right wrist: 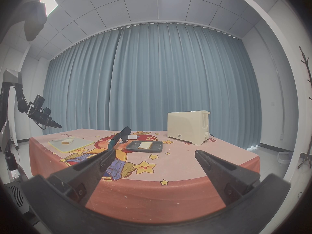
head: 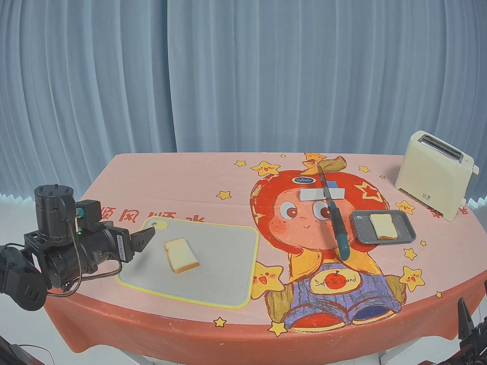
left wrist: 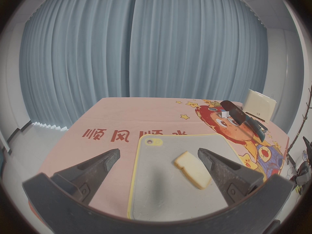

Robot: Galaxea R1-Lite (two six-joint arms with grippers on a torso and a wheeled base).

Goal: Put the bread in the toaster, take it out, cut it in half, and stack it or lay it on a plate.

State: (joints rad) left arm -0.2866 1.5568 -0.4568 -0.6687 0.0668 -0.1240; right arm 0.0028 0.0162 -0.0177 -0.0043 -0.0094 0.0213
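At the 8 o'clock side of the table [head: 167, 178], taking 12 as the far curtain edge in my head view, my left claw [head: 146, 239] sits over the left rim of the grey cutting board [head: 223, 275]. Its jaws are spread wide and grip nothing. The bread slice [head: 181, 255] lies flat on that board, at about 4 o'clock from the claw's tip, near it but not touching. From my left wrist camera the same slice [left wrist: 192, 169] lies on the board past the fingertips, much closer to one finger [left wrist: 224, 168] than to the other.

My right claw [right wrist: 154, 155] is off the table near its 5 o'clock edge, well apart from everything on it. Its jaws are also parted, with nothing between them.

A second piece of bread [head: 383, 226] lies on the small dark tray [head: 357, 226], at about 3 o'clock on the table. The cream toaster [head: 435, 174] stands upright at 2 o'clock, just beyond the tray. The knife [head: 335, 214] lies near the middle, just left of the tray, with its teal handle toward 6 and its blade toward 12. The blade rests across a small white block [head: 310, 194].
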